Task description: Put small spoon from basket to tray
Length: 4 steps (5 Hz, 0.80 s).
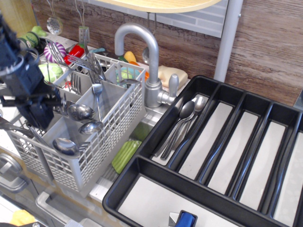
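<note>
The light grey lattice basket [116, 113] stands left of the tap and holds several spoons and forks. A slim steel fork stands tines-up in a middle compartment, its thin handle pointing down. My black gripper [39, 116] hangs over the basket's left compartments, left of the wide-bowled spoons [80, 112] and well left of the slim fork. Its fingertips are dark and partly hidden among the cutlery, so their gap does not show. The black tray [156, 184] lies at the right with two spoons [184, 113] in its leftmost long compartment.
A steel tap [142, 42] rises between basket and tray. A green sponge [125, 155] lies in the sink below the basket. A blue object [186, 220] sits in the tray's wide front compartment. Toy food and utensils crowd the back left.
</note>
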Motion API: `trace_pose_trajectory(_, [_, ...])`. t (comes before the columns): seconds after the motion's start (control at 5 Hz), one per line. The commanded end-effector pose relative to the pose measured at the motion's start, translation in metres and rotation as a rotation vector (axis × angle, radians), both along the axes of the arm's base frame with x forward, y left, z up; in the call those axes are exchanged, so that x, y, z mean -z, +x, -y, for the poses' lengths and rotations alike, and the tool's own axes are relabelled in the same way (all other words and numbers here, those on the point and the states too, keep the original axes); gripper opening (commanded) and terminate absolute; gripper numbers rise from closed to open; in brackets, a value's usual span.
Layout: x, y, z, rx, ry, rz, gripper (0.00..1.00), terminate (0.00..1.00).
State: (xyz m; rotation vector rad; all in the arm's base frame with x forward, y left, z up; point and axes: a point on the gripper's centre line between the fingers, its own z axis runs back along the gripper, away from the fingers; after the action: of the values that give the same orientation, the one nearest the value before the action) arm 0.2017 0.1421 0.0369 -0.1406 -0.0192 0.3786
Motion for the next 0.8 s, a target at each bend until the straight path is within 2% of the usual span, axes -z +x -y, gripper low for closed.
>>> trace_pose_trajectory(0.0, [-0.069,0.007,0.017,-0.01,0.086,-0.074,0.0,0.0])
trace_pose_trajectory(0.2, [-0.107,0.009,0.036,-0.041,0.072,-0.154,0.0,0.0])
trace_pose_trajectory(0.4, [-0.137,0.018,0.06,-0.145,-0.014,-0.265,0.0,0.0])
trace_pose_trajectory(0.6, [-0.157,0.028,0.082,-0.234,-0.072,-0.32,0.0,0.0])
